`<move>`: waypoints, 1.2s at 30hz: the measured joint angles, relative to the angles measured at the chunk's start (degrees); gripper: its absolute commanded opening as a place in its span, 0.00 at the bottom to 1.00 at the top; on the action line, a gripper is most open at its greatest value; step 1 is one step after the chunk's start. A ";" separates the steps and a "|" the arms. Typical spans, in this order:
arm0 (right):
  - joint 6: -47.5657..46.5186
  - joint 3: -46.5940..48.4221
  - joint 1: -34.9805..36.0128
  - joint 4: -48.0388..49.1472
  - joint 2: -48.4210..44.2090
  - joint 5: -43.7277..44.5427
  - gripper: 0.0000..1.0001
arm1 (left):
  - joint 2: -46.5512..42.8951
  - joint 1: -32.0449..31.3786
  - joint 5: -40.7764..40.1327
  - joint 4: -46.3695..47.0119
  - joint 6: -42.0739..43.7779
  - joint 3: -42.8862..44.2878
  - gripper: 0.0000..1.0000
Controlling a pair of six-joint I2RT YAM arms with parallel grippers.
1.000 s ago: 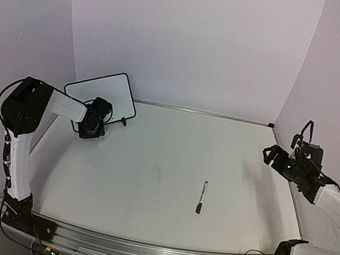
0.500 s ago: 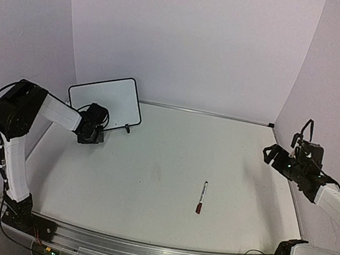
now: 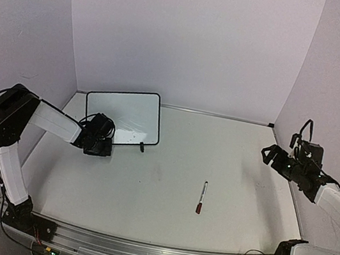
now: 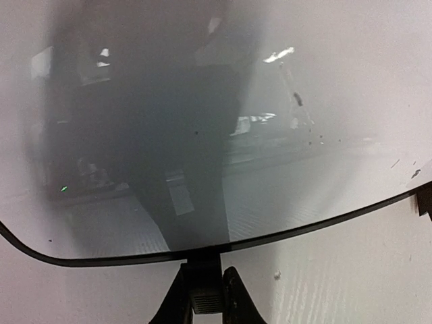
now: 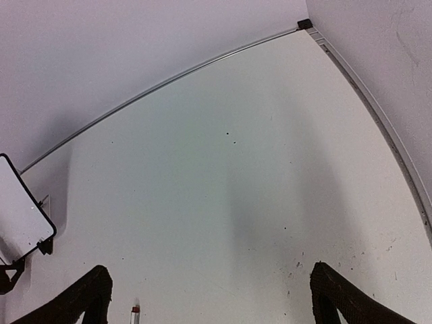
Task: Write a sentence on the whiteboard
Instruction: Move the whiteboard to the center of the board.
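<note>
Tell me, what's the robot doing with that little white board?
The left end effector is shut on the bottom rim of the whiteboard, holding it left of the centre of the table. No writing shows on it yet. The marker lies alone in the middle of the table. The right end effector hangs open on the right, holding nothing.

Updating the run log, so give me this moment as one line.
left gripper: shut on whiteboard, bottom rim | right gripper: open, empty | marker: on table | whiteboard: no writing visible
</note>
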 measured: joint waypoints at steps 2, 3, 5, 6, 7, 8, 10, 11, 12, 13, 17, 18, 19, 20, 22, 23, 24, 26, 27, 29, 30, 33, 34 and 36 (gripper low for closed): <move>0.23 0.00 0.21 0.00 0.05 -0.23 0.98 | -0.87 -1.29 0.14 0.16 -0.59 -1.21 0.00; 0.37 0.00 0.35 0.00 0.11 -0.29 0.98 | -1.30 -2.00 0.24 0.14 -1.09 -1.66 0.00; 0.73 0.00 0.78 0.00 0.38 -0.35 0.98 | -1.89 -3.63 0.31 0.03 -2.32 -2.30 0.00; 0.88 0.00 1.14 -0.01 0.57 -0.34 0.98 | -2.12 -4.70 0.13 -0.13 -3.12 -2.56 0.00; 1.02 0.00 1.56 -0.01 0.76 -0.32 0.98 | -2.34 -5.86 -0.06 -0.36 -4.00 -2.75 0.00; 1.19 0.00 1.99 -0.03 0.93 -0.33 0.98 | -2.49 -7.12 -0.24 -0.58 -4.83 -2.91 0.00; 1.44 0.00 2.89 -0.07 1.22 -0.27 0.98 | -2.64 -9.60 -0.69 -0.99 -6.34 -3.02 0.00; 1.54 0.00 3.36 -0.09 1.34 -0.21 0.98 | -2.69 -10.82 -0.82 -1.23 -7.30 -3.02 0.00; 1.68 0.00 3.80 -0.09 1.48 -0.11 0.98 | -2.73 -12.42 -1.11 -1.43 -8.34 -3.04 0.00; 1.83 0.00 4.15 -0.12 1.58 -0.03 0.98 | -2.74 -13.46 -1.25 -1.55 -8.97 -3.04 0.00; 2.58 0.00 5.84 -0.21 1.86 0.41 0.98 | -2.74 -17.56 -2.25 -2.01 -11.97 -3.04 0.00; 2.76 0.00 6.38 -0.27 1.88 0.60 0.98 | -2.74 -18.31 -2.40 -2.11 -12.59 -3.04 0.00; 2.94 0.00 6.85 -0.33 1.88 0.77 0.98 | -2.74 -19.11 -2.61 -2.26 -13.31 -3.04 0.00; 3.16 0.00 7.44 -0.35 1.88 1.01 0.98 | -2.74 -19.93 -2.75 -2.40 -13.98 -3.04 0.00; 3.60 0.00 8.68 -0.35 1.98 1.64 0.98 | -2.69 -21.41 -3.22 -2.81 -15.26 -2.95 0.00; 3.81 0.00 9.45 -0.35 2.20 2.00 0.98 | -2.56 -22.22 -3.47 -3.18 -15.92 -2.75 0.00; 4.00 0.00 10.21 -0.36 2.48 2.34 0.98 | -2.37 -23.02 -3.73 -3.49 -16.57 -2.55 0.00; 4.55 0.00 11.74 -0.50 3.18 3.17 0.98 | -1.84 -24.20 -4.24 -4.13 -17.61 -2.03 0.00; 4.89 0.00 12.41 -0.63 3.55 3.55 0.96 | -1.59 -24.70 -4.45 -4.43 -18.15 -1.76 0.00; 5.59 0.02 13.78 -1.10 4.07 4.34 0.95 | -1.50 -25.28 -4.41 -4.79 -18.94 -1.61 0.03; 5.97 0.15 14.44 -1.55 4.35 4.86 0.94 | -1.50 -25.47 -4.39 -4.84 -19.28 -1.60 0.07; 7.74 1.02 16.82 -3.34 5.13 6.85 0.91 | -1.57 -25.57 -4.01 -4.83 -19.74 -1.61 0.24; 8.45 1.47 17.83 -4.12 5.39 7.76 0.90 | -1.64 -25.56 -3.63 -4.80 -19.86 -1.64 0.31; 10.01 2.46 20.14 -5.60 6.11 9.72 0.88 | -2.25 -25.77 -1.55 -4.54 -20.39 -2.10 0.39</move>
